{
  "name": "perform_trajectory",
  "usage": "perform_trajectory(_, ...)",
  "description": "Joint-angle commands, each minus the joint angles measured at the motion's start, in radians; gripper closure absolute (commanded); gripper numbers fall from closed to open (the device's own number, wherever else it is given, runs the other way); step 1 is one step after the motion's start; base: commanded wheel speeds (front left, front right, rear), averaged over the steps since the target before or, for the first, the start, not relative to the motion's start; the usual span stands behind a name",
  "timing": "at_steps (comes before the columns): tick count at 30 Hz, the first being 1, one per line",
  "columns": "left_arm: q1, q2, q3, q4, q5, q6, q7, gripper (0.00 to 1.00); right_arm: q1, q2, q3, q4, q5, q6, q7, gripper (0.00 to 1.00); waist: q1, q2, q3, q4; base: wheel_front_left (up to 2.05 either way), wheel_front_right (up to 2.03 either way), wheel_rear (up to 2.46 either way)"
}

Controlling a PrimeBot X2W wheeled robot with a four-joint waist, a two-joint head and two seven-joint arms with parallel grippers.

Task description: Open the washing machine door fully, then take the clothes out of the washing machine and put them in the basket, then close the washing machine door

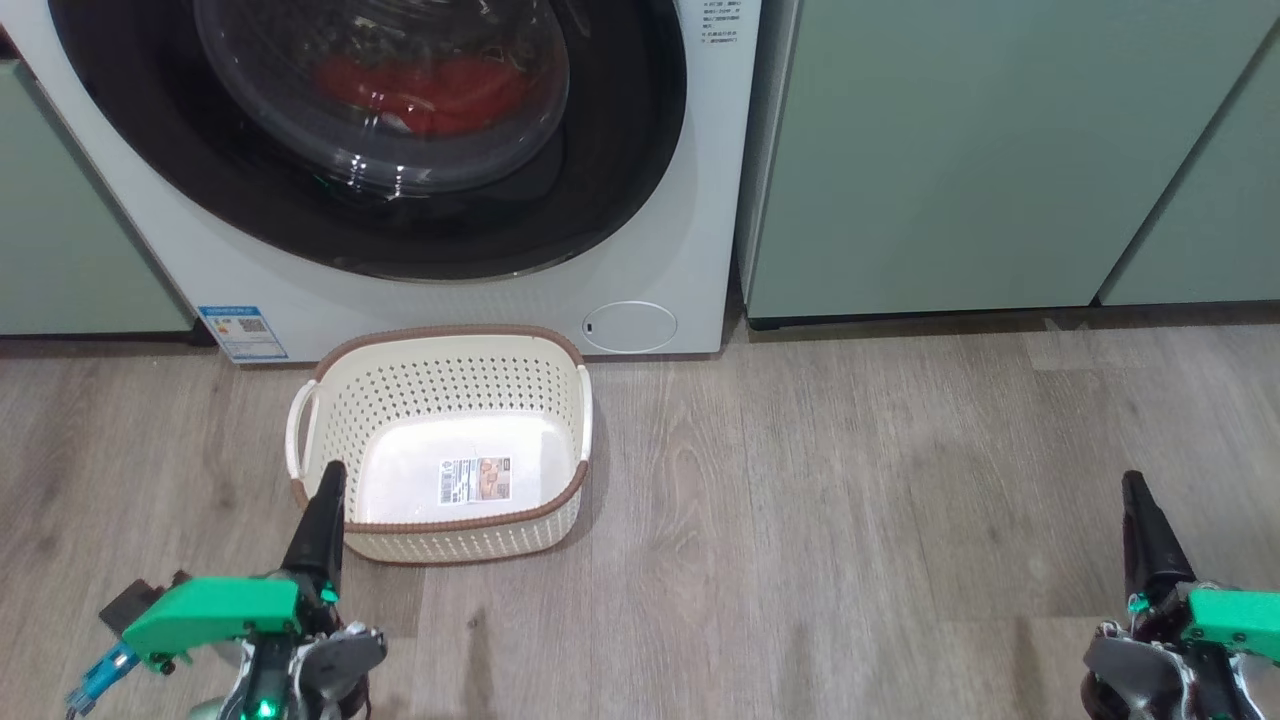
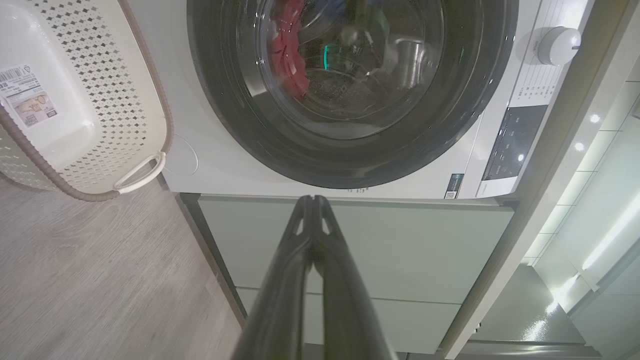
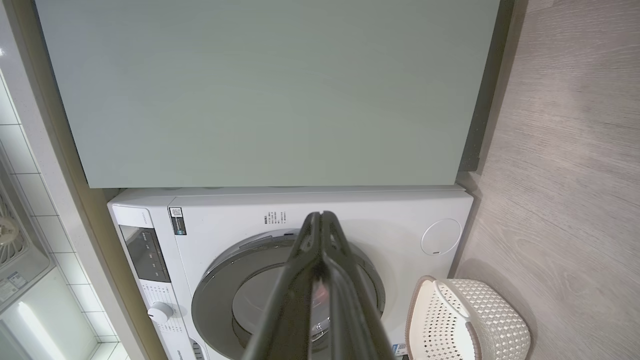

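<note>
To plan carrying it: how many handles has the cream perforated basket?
2: one white loop handle on the left side of the cream perforated plastic basket, the other handle on its right side.

Glossy black door (image 1: 620, 170) rim – perforated plastic basket (image 1: 440, 400) – wood-grain floor (image 1: 850, 500).

Label inventory, as I see it from the console:

1. Sticker (image 1: 476, 480) on the basket (image 1: 450, 385) floor, just right of my left gripper (image 1: 333, 470) tip. It has a barcode and a small picture; the print is too small to read.
2. Blue label (image 1: 243, 332) with a QR code, low on the washer (image 1: 690, 200) front, beyond the left gripper. The lettering is illegible.
3. Small print (image 1: 722, 22) high on the washer front, far ahead of the left gripper. Unreadable.
4. QR sticker (image 3: 177, 220) beside the control panel (image 3: 145, 252), left of my right gripper (image 3: 321, 214) tip. No words legible.
</note>
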Motion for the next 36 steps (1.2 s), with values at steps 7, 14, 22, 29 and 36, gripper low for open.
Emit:
perform_trajectory(7,-0.054,0.006,0.032,-0.036,-0.005,0.001,0.006,1.00,-0.046,-0.006,0.024,-0.041,0.006,-0.001,0.005,1.00,0.0000,0.0000,0.000,0.000,0.00,0.00,0.00)
perform_trajectory(14,-0.054,0.006,0.032,-0.036,-0.005,0.001,0.006,1.00,-0.046,-0.006,0.024,-0.041,0.006,-0.001,0.005,1.00,0.0000,0.0000,0.000,0.000,0.00,0.00,0.00)
perform_trajectory(22,-0.054,0.006,0.032,-0.036,-0.005,0.001,0.006,1.00,-0.046,-0.006,0.024,-0.041,0.006,-0.001,0.005,1.00,0.0000,0.0000,0.000,0.000,0.00,0.00,0.00)
perform_trajectory(29,-0.054,0.006,0.032,-0.036,-0.005,0.001,0.006,1.00,-0.046,-0.006,0.024,-0.041,0.006,-0.001,0.005,1.00,0.0000,0.0000,0.000,0.000,0.00,0.00,0.00)
perform_trajectory(36,-0.054,0.006,0.032,-0.036,-0.005,0.001,0.006,1.00,-0.046,-0.006,0.024,-0.041,0.006,-0.001,0.005,1.00,0.0000,0.0000,0.000,0.000,0.00,0.00,0.00)
